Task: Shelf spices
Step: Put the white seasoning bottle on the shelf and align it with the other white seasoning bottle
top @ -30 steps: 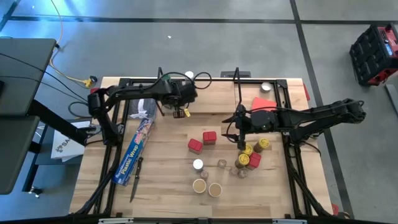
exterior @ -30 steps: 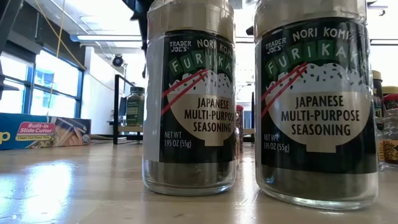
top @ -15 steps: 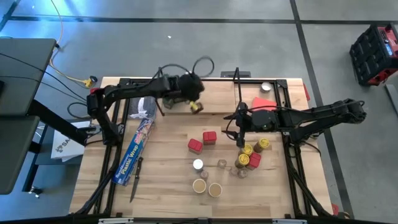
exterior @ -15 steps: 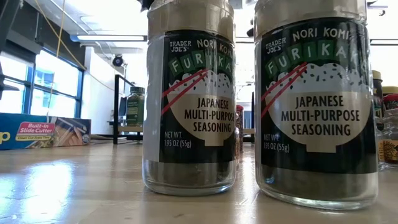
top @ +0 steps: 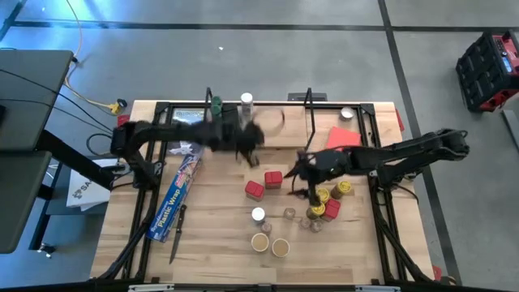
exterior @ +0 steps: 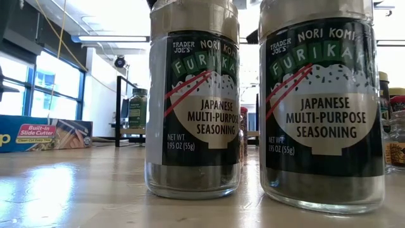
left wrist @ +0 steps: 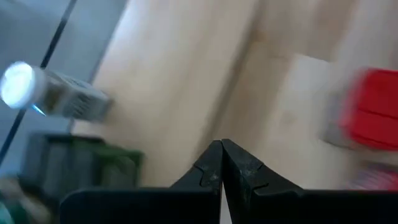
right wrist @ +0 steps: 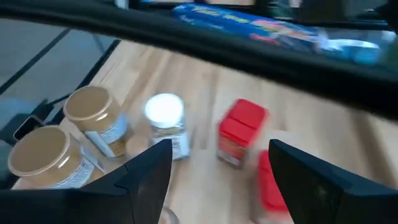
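The shelf [top: 324, 103] runs along the table's far edge, and a green-lidded jar [top: 216, 104] and a white-lidded jar [top: 246, 100] stand on it. The other spices stand in a cluster mid-table: red tins [top: 263, 184], a white-lidded jar [top: 258, 215], tan-lidded jars [top: 270, 244] and yellow-lidded jars [top: 324, 196]. My left gripper [top: 246, 152] is shut and empty, hovering between the shelf and the red tins. My right gripper [top: 302, 180] is open beside the yellow-lidded jars. It faces the red tin [right wrist: 241, 130] and the white-lidded jar [right wrist: 166, 121].
A long blue plastic-wrap box [top: 177, 195] lies slantwise on the left, with a dark thin tool [top: 177, 235] near it. A flat red card [top: 342, 136] lies at far right. Two furikake jars [exterior: 193, 107] fill the low view.
My left arm has swung away from the shelf at the far edge, toward the middle of the table and the red tins, and is blurred by motion. My right gripper has shifted a little toward the table's near edge.
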Available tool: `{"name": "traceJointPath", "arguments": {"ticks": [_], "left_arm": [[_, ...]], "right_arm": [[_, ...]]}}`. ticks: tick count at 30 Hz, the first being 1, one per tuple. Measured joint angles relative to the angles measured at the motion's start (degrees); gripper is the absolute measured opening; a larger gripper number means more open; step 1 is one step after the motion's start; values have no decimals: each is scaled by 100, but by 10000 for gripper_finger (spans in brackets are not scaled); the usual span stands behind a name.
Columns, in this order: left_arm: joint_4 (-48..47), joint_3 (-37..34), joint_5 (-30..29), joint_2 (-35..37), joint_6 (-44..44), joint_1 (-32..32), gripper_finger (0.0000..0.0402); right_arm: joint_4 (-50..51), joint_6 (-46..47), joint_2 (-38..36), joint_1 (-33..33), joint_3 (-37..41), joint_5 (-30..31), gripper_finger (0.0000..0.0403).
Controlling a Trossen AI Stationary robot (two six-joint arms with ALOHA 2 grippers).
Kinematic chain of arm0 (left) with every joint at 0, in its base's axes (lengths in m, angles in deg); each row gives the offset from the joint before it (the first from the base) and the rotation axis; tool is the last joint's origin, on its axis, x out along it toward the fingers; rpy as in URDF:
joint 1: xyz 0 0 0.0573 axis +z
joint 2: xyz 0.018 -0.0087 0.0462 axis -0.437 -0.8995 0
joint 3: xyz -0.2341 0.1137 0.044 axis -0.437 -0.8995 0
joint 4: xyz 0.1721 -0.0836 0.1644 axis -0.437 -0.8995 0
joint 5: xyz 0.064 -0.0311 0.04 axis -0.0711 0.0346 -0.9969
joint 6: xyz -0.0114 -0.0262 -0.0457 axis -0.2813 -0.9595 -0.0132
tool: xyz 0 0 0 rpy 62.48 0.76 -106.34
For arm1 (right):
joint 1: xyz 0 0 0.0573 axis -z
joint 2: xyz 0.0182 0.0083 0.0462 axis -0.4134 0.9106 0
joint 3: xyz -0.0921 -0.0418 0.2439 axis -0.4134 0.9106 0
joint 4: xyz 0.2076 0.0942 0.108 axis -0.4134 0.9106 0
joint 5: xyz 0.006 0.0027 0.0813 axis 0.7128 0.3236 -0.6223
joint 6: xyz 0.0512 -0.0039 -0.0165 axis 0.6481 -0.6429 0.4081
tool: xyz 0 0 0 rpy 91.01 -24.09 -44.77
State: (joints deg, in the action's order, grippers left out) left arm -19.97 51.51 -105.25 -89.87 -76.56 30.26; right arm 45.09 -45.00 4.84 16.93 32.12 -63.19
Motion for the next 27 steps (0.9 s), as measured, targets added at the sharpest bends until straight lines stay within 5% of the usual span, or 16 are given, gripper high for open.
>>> {"name": "traceJointPath", "arguments": {"ticks": [11, 18, 27], "left_arm": [[-1175, -4, -1948, 111, -3999, -2976, 0], [-1769, 0, -3982, 88, -5696, -3929, 1], [-2278, -5, -3692, 89, -6218, -3955, 14]], "right_arm": [[-2036, -52, 1663, -457, 0, 141, 261], [-3097, -293, 2420, -459, -115, -552, 261], [-2311, -695, 3313, -457, -1237, -684, 261]]}}
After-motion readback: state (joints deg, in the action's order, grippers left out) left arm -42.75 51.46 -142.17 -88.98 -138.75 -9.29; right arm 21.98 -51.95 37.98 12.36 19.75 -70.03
